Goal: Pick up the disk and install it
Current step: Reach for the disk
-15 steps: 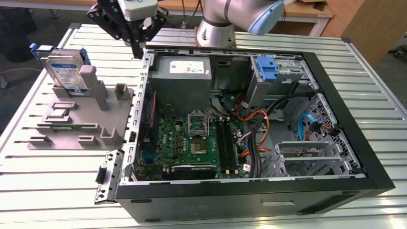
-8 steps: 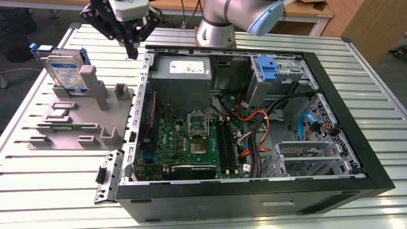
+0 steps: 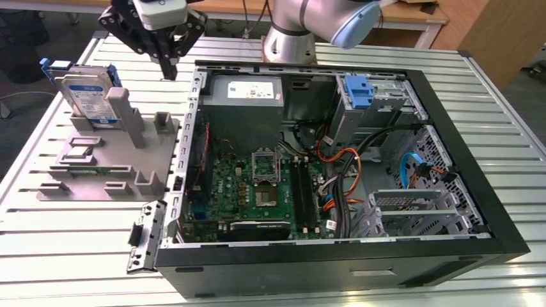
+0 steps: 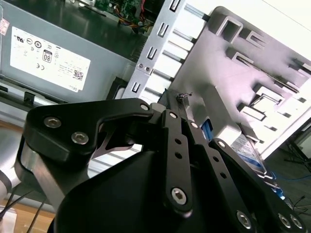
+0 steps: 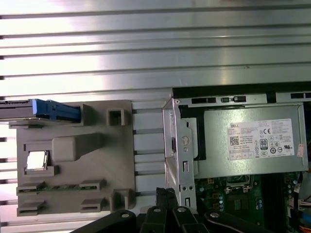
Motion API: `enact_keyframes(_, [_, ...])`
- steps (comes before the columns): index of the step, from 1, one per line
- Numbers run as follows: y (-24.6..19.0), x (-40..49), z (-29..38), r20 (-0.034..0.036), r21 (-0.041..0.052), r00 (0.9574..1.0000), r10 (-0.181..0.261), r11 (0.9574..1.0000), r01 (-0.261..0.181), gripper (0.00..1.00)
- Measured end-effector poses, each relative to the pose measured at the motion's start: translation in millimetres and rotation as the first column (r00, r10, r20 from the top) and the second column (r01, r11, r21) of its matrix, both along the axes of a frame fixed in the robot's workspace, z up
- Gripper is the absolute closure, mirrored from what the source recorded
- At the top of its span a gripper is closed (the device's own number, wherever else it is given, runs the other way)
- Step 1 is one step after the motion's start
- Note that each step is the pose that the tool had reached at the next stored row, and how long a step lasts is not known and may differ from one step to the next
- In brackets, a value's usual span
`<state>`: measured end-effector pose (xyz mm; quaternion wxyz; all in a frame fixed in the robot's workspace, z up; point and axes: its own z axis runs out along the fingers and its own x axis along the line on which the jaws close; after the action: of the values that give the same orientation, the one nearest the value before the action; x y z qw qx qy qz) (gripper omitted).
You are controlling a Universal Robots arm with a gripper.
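Hovering empty over the surface (image 3: 77, 256), disk (image 3: 85, 96) ungrasped.
Exterior view: end effector (image 3: 169, 64), closed on nothing, hangs beside the computer case (image 3: 503, 211); the disk stands on edge in a grey fixture (image 3: 94, 176), likely for easy grasping. Second wrist view: jaws meet. First wrist view: disk (image 5: 51, 109) at the fixture's edge.

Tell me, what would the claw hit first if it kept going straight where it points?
Probably the slatted metal table, in the strip between the grey parts holder and the computer case. Depth is unclear, so the claw might clip the case's edge instead.
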<state>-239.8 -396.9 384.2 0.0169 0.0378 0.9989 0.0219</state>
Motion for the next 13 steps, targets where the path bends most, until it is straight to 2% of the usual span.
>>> enact_keyframes(4, [0.9, -4.8, -1.0, 0.0001, 0.0002, 1.0000, 0.000, 1.0000, 0.000, 0.90])
enact_keyframes(13, [2.2, -6.3, -1.8, 0.0001, 0.0002, 1.0000, 0.000, 1.0000, 0.000, 0.90])
